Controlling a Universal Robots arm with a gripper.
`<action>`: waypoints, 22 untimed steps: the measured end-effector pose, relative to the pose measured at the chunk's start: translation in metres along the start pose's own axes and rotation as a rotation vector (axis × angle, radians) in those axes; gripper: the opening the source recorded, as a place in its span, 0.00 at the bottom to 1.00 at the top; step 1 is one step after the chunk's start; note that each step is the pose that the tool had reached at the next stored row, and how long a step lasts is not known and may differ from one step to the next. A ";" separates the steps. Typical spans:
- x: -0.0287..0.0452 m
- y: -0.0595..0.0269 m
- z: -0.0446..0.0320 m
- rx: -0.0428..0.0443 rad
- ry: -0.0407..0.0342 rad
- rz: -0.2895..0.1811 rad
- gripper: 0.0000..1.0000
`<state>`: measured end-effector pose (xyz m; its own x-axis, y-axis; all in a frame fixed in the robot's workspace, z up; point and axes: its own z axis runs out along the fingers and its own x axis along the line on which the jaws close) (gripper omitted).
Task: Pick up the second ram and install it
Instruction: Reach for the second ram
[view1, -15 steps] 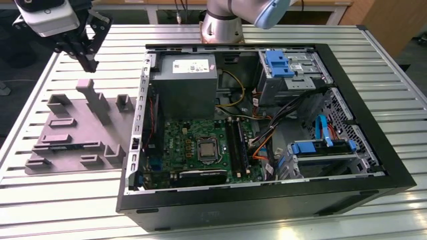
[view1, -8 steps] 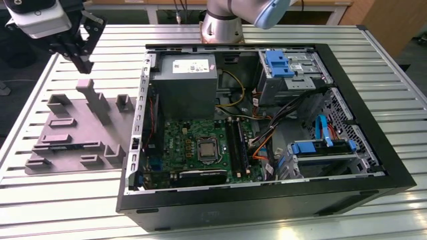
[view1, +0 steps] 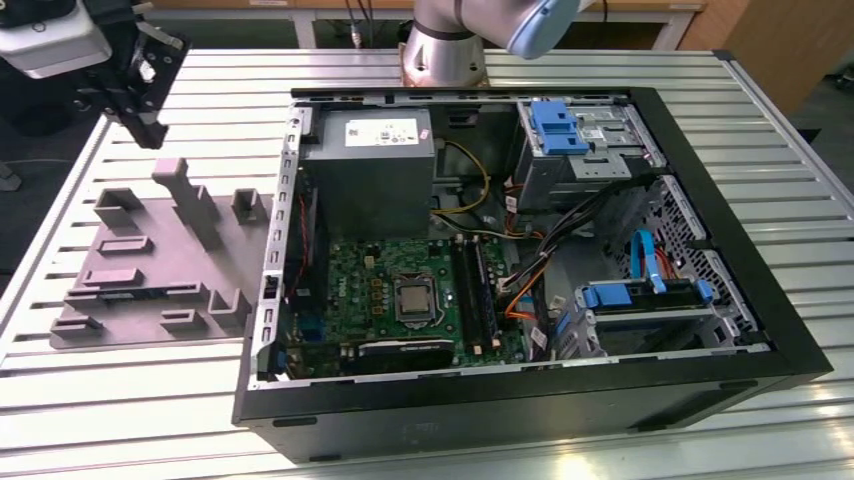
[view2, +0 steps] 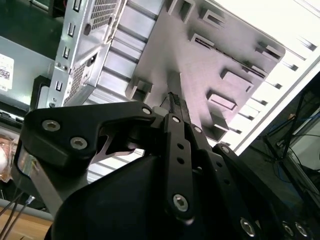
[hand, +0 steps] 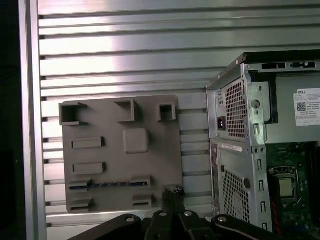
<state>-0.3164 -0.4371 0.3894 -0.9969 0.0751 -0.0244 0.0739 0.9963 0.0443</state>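
My gripper (view1: 150, 138) hangs above the far end of the tray (view1: 147, 250), clear of it, at the exterior view's left. Its slim black metal fingers (view2: 175, 117) are pressed together with nothing between them. They show as flat bars with bolt heads in the second wrist view.

The tray is matte grey moulded plastic, a flat slab with raised square blocks and narrow slotted ridges. It lies on a table (view1: 134, 400) of ribbed, shiny aluminium slats. The second ram (hand: 107, 184) stands on edge in one of the tray's low slots, a thin, dark bluish strip in the first wrist view.

Beside the tray lies the open black computer case (view1: 534, 400), its perforated steel wall facing the tray and a green circuit board (view1: 367, 290) inside.
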 end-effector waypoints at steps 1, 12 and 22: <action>0.0024 -0.0002 0.0000 0.0000 0.0000 0.000 0.11; 0.0285 -0.0021 -0.0003 0.0000 0.0000 0.000 0.11; 0.0401 -0.0030 -0.0004 0.0000 0.0000 0.000 0.11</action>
<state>-0.3566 -0.4371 0.3887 -0.9969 0.0750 -0.0245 0.0738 0.9963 0.0443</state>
